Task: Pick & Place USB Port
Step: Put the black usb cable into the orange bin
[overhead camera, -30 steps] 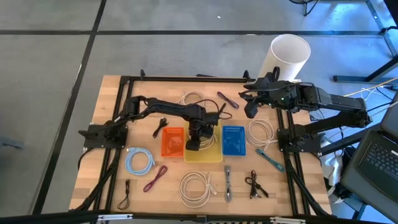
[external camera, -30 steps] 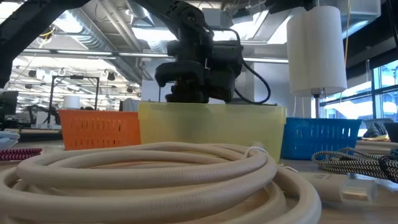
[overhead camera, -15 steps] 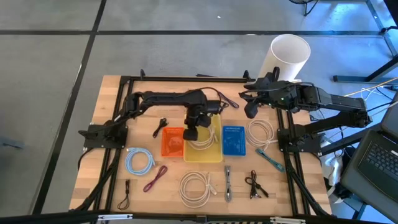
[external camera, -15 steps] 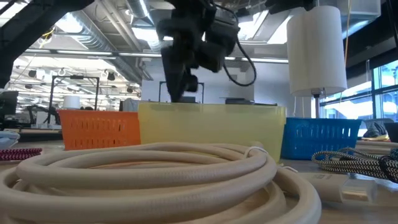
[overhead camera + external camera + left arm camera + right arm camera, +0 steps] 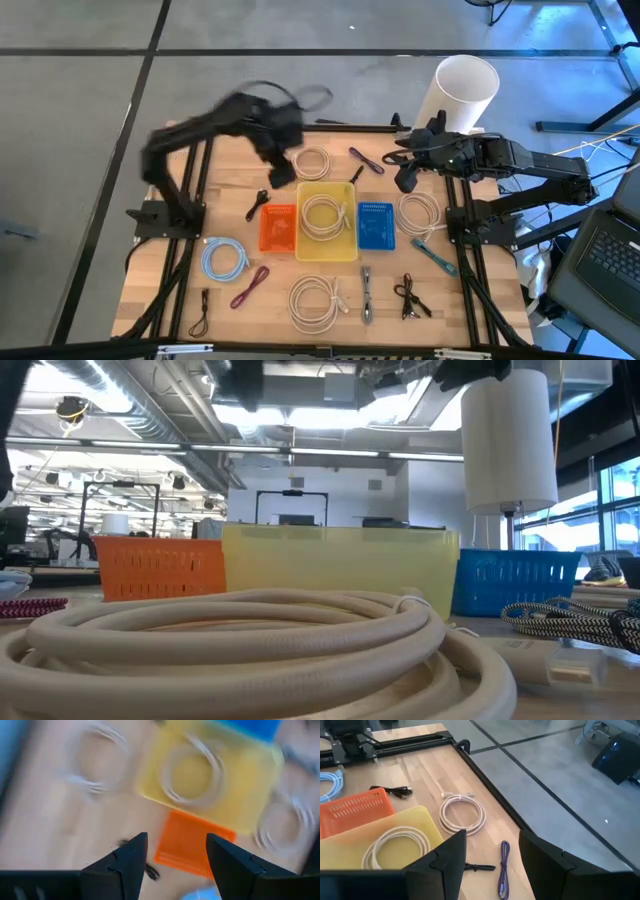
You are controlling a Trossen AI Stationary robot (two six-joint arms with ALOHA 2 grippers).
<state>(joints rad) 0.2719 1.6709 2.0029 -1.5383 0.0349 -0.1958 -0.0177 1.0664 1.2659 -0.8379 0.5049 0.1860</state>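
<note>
a cream coiled cable (image 5: 323, 216) is lying inside the yellow bin (image 5: 327, 248) at the middle of the table, and the left wrist view is showing the same coil (image 5: 192, 779) sitting loose on the bin floor. the orange basket (image 5: 278, 229) is touching the yellow bin on its left, the blue basket (image 5: 376, 226) is touching it on its right.

the left gripper (image 5: 283, 168) is hanging in the air over the far left part of the table, blurred, above the wood beside another cream coil (image 5: 312, 161). its fingers (image 5: 131, 856) are standing apart with nothing between them, only table and baskets showing through the gap.

the right gripper (image 5: 406, 178) is hovering over the far right side, near the white cylinder (image 5: 461, 92), its fingers (image 5: 451, 851) spread and holding nothing.

out around the bins, a purple cable (image 5: 365, 160) is lying just right of the far cream coil, a small black cable (image 5: 258, 203) is lying left of the orange basket, a light blue coil (image 5: 224, 260) is sitting on the near left, and a maroon cable (image 5: 249, 288) is lying just nearer than it. a third cream coil (image 5: 420, 213) is sitting right of the blue basket, and a big cream coil (image 5: 318, 301) is filling the near middle, right up against the low camera (image 5: 250, 635).
</note>
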